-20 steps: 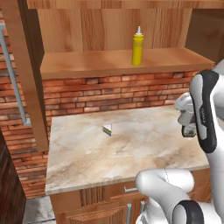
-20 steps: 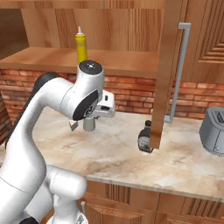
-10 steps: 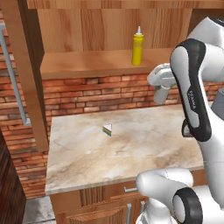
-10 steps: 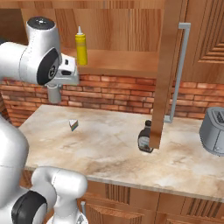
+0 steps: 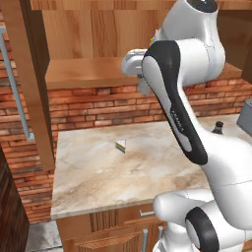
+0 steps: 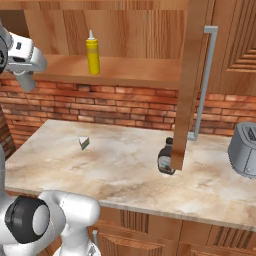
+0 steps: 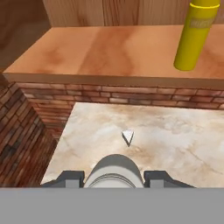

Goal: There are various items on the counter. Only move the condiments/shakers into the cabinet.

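End effector (image 7: 113, 180): clamped narrow on small grey shaker (image 7: 113, 168), metal cap seen between the two dark finger tips at bottom centre of hand view. Located at upper left of right base view (image 6: 25, 75), raised level with the shelf front.

Cabinet (image 6: 130, 71): across top of frame; plank shelf over a brick strip; open door hanging centre right, metal bar handle (image 6: 202, 85) on it.

Surface (image 6: 130, 172): beige marble slab across centre of frame, over wooden drawers.

Yellow squeeze bottle (image 6: 92, 52): upright on cabinet shelf, upper left of right base view; upper right of hand view (image 7: 197, 35).

Dark bottle (image 6: 165, 157): upright on surface, centre right, partly hidden behind lower edge of cabinet door.

Rainbow-striped wedge (image 6: 84, 143): on surface, left of centre, well apart from dark bottle; centre of hand view (image 7: 127, 136).
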Available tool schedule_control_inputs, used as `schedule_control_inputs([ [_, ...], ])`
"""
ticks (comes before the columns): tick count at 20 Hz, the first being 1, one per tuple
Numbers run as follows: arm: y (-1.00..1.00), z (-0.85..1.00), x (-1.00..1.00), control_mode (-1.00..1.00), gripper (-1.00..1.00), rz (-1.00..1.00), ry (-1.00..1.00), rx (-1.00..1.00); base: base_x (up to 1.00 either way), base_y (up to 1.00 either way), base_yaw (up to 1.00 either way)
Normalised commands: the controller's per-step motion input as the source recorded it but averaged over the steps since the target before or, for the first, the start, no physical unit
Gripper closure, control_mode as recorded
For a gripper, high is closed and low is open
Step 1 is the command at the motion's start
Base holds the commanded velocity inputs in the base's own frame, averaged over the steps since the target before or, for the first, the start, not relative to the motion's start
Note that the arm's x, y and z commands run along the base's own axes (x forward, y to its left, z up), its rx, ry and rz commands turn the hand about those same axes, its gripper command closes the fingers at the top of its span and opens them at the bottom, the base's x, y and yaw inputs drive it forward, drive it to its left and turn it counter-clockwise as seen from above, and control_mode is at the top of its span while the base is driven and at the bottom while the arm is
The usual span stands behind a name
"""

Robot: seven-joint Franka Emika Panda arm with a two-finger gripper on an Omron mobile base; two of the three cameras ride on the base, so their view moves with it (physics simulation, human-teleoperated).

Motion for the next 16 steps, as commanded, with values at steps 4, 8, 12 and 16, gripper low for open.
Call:
schedule_control_inputs([
  [4, 0.23, -0.01, 0.04, -1.0, 1.0, -0.1, -0.14, 0.04, 0.0, 0.0, 0.0],
  [8, 0.15, -0.02, 0.53, -1.0, 1.0, -0.1, 0.0, 0.0, 0.0, 0.0, 0.0],
  [12, 0.16, 0.0, 0.68, -1.0, 1.0, -0.11, 0.0, 0.0, 0.0, 0.0, 0.0],
  [16, 0.14, 0.0, 0.91, -1.0, 1.0, -0.1, 0.02, 0.0, 0.0, 0.0, 0.0],
])
